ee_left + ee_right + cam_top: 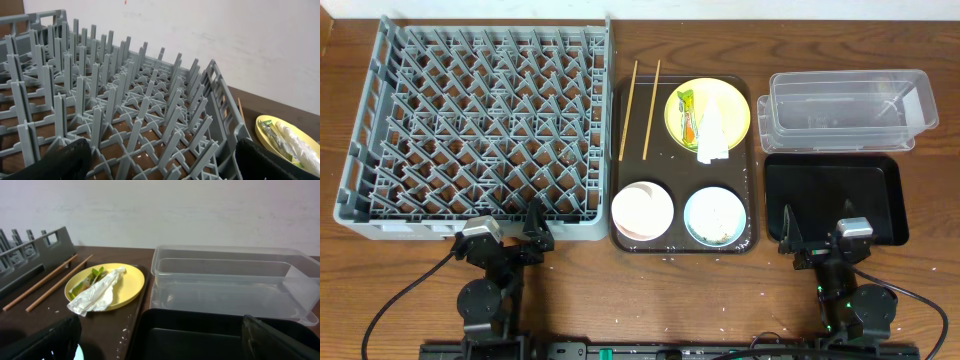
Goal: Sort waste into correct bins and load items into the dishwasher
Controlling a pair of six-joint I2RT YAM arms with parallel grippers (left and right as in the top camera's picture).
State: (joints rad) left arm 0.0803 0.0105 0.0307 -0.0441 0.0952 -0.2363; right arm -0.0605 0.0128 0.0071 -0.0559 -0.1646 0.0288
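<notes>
My left tool [532,226] gapes wide and empty at the grey dish rack's [470,120] near wall. My right tool [812,236], equally wide and empty, is at the black tray [830,190]. The napkin [712,140] and wrapper [687,115] lie on the yellow plate [736,112]; the blue bowl [689,215] possibly holds rice.

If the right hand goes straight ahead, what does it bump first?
Probably the clear tub, lying just ahead of the open right hand. The black tray sits below the hand.

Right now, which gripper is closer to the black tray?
Right. The right gripper hangs open at the black tray's near left corner; the left gripper sits far across, at the dish rack's near edge.
</notes>
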